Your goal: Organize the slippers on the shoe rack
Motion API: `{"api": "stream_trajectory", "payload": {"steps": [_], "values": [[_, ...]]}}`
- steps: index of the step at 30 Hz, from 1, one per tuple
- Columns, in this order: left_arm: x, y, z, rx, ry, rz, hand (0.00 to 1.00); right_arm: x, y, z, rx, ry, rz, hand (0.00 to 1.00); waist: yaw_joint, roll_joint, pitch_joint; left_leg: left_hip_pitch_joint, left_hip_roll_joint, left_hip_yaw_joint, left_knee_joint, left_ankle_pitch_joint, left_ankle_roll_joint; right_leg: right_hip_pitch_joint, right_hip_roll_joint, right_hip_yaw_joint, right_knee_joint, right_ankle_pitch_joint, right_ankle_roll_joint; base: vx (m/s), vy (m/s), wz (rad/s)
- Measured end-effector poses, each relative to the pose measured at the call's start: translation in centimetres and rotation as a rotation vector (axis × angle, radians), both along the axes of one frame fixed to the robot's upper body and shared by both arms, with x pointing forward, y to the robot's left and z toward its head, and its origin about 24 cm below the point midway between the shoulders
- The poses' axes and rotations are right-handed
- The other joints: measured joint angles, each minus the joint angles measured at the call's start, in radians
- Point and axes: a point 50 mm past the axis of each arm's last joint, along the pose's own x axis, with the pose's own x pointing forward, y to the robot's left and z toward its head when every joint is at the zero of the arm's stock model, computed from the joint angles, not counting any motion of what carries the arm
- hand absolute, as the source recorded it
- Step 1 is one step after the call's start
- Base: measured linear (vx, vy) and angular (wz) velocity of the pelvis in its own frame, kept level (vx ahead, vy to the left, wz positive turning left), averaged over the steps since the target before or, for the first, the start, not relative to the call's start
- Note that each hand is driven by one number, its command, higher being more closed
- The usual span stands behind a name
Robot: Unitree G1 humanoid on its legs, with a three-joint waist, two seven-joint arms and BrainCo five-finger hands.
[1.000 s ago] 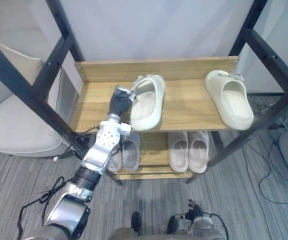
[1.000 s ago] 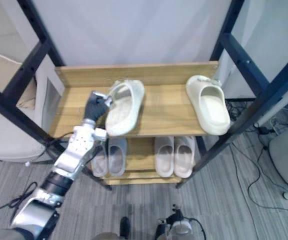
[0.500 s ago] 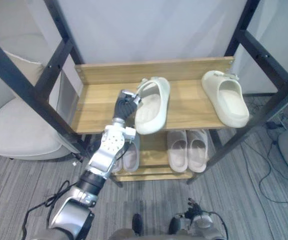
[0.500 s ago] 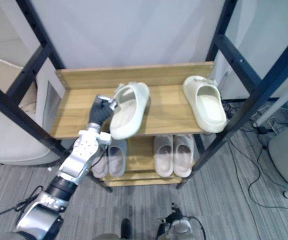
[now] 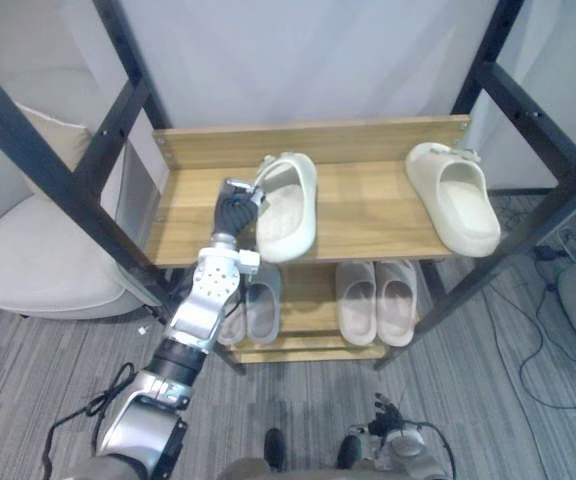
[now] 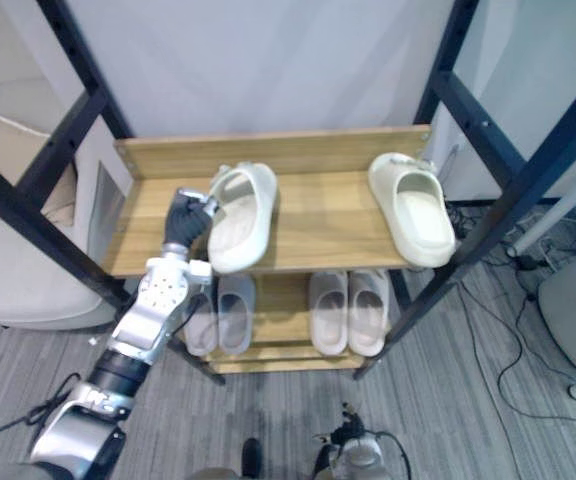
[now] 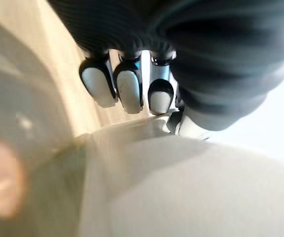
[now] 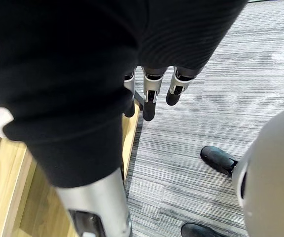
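My left hand (image 5: 234, 212) reaches over the front left of the wooden top shelf (image 5: 368, 215) and is shut on the left edge of a cream slipper (image 5: 286, 205). That slipper lies lengthwise, heel end at the shelf's front edge. In the left wrist view the curled fingers (image 7: 124, 89) press on the slipper's pale rim (image 7: 191, 187). A second cream slipper (image 5: 458, 197) lies at the right end of the same shelf. My right hand (image 8: 148, 101) hangs beside the rack over the carpet, fingers relaxed and holding nothing.
On the lower shelf sit a grey pair (image 5: 253, 310) and a beige pair (image 5: 378, 300) of slippers. Black frame bars (image 5: 63, 185) cross on both sides of the rack. A pale armchair (image 5: 28, 260) stands to the left, and cables lie on the carpet at right.
My left hand has drawn the held slipper a little to the left, and it now sits flatter against the shelf. The right-end slipper has stayed put.
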Motion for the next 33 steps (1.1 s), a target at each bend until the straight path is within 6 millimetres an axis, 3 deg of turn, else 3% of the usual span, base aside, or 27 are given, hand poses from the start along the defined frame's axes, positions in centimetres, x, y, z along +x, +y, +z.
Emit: {"api": "stream_trajectory", "payload": {"steps": [16,30,31,33], "values": [[2.3,-2.4,2.0,0.070,-0.023,-0.034,1.00,0.0,-1.2,0.1,-0.023,-0.006,-0.056,0.00,-0.044,0.014,0.009,-0.027,0.001,0.082,0.000,-0.006,0.000,-0.060,-0.001,0.073,0.000,0.024,0.002,0.01,0.019,-0.15],[2.3,-4.4,2.3,0.075,-0.038,-0.075,1.00,0.0,-2.1,0.2,-0.035,-0.013,-0.097,0.00,-0.062,0.035,0.022,-0.029,0.000,0.096,0.000,-0.013,-0.009,-0.072,-0.003,0.080,0.000,0.026,0.002,0.00,0.005,-0.02],[2.3,-4.4,2.4,0.074,-0.040,-0.076,0.00,0.0,-2.2,0.2,-0.036,-0.014,-0.098,0.00,-0.062,0.036,0.022,-0.029,0.000,0.096,-0.001,-0.013,-0.009,-0.072,-0.003,0.080,0.000,0.026,0.002,0.00,0.000,0.00],[2.2,-4.6,2.3,0.074,-0.039,-0.078,0.00,0.0,-2.2,0.2,-0.036,-0.014,-0.098,0.00,-0.063,0.036,0.022,-0.029,0.000,0.096,0.000,-0.013,-0.009,-0.072,-0.003,0.080,0.000,0.026,0.002,0.00,0.000,0.00]]}}
